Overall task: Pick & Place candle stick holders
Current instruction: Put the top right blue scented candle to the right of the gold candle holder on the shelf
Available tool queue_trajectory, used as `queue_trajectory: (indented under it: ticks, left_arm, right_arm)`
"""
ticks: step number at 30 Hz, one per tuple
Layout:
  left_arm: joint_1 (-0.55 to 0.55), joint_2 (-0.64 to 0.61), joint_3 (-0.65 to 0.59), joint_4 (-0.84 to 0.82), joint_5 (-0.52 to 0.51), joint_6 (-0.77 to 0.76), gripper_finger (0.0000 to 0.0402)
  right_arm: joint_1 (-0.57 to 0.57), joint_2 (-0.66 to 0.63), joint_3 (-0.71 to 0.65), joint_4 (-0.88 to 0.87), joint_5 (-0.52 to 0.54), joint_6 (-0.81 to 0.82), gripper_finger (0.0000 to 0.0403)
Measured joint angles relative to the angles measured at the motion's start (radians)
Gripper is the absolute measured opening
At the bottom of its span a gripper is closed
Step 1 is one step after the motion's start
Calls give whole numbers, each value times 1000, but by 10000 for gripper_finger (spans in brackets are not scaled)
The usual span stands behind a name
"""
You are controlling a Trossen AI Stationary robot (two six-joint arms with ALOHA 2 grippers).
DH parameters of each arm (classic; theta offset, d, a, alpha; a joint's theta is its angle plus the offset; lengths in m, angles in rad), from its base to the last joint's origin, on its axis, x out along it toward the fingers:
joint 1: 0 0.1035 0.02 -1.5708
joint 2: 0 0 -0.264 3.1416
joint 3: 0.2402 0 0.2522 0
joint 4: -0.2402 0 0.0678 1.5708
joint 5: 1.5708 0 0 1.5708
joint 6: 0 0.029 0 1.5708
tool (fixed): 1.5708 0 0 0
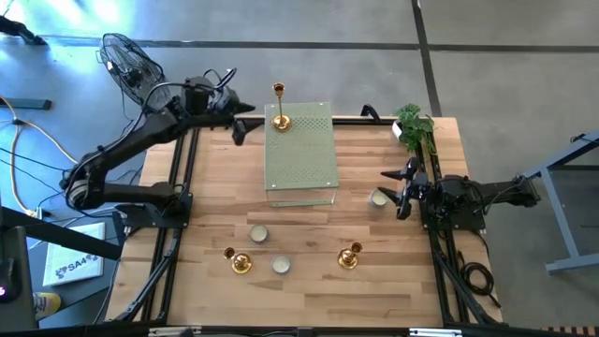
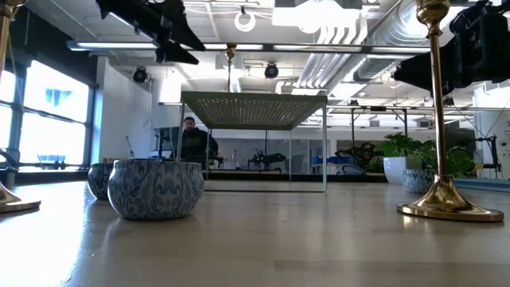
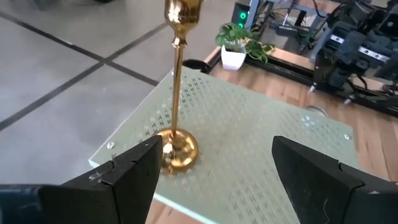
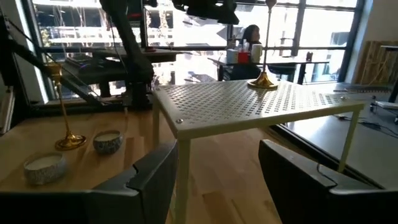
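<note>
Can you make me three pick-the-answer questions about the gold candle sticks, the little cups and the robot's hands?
1. Where does the gold holder nearest the left gripper stand?
A. on the green slab
B. inside a cup
C. on the floor

2. How many gold holders show in the high view?
A. one
B. three
C. five

3. How are the left gripper's fingers?
A. shut on a cup
B. shut on the plant
C. open, holding nothing

Answers:
1. A: its round base rests on the slab's far corner, as the left wrist view shows.
2. B: one on the slab, and two on the wooden table, at and.
3. C: the fingers stand apart with the holder beyond them, untouched.

The right gripper waits at the table's right side beside a cream cup.
</note>
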Motion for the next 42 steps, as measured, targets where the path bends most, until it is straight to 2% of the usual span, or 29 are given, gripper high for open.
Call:
queue_trajectory:
  ticks: [4, 8, 19, 22, 25, 27, 30, 33, 38, 42]
  left_arm:
    - [0, -15, 0, -49, 0, 0, 299]
    - [0, -16, 0, -81, -6, 0, 299]
    - [0, -16, 0, -164, 1, -3, 299]
    - [0, -16, 0, -185, 5, -3, 299]
    - [0, -16, 0, -188, 6, -2, 299]
    - [0, -16, 0, -191, 10, -2, 299]
    - [0, -16, 0, -207, 26, -1, 299]
    - [0, -16, 0, -230, 15, 0, 299]
    - [0, -16, 0, -257, 8, 0, 299]
    - [0, -16, 0, -293, 28, 28, 299]
  right_arm:
    - [0, 0, 0, 7, -116, -28, 221]
    - [0, 0, 0, 32, -123, -40, 239]
    - [0, 0, 0, 53, -111, -91, 356]
    - [0, 1, 29, -51, -111, -165, 367]
    - [0, 26, 97, -190, -70, -128, 369]
    - [0, 67, 155, -270, -58, -81, 369]
    - [0, 148, 202, -269, -18, -13, 369]
    - [-14, 251, 290, -328, 61, 162, 369]
    - [-22, 440, 460, -460, -39, 323, 369]
    - [-23, 599, 633, -656, -51, 448, 369]
